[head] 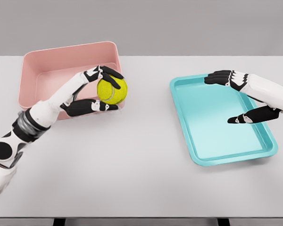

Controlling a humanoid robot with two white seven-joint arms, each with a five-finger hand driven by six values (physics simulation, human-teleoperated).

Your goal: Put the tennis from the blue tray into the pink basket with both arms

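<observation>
A yellow-green tennis ball (112,90) is held in my left hand (104,89), fingers over its top and thumb under it. The ball hangs at the front right corner of the pink basket (42,63), just over its rim. The basket sits at the table's far left and looks hollow inside. On the right lies the blue tray (205,157), a shallow teal rectangle with nothing on it. My right hand (228,99) hovers over the tray's right half, fingers spread and holding nothing.
The white table (132,174) carries only the basket and the tray. A wide strip of bare tabletop separates them, and the strip along the front edge of the table is bare too.
</observation>
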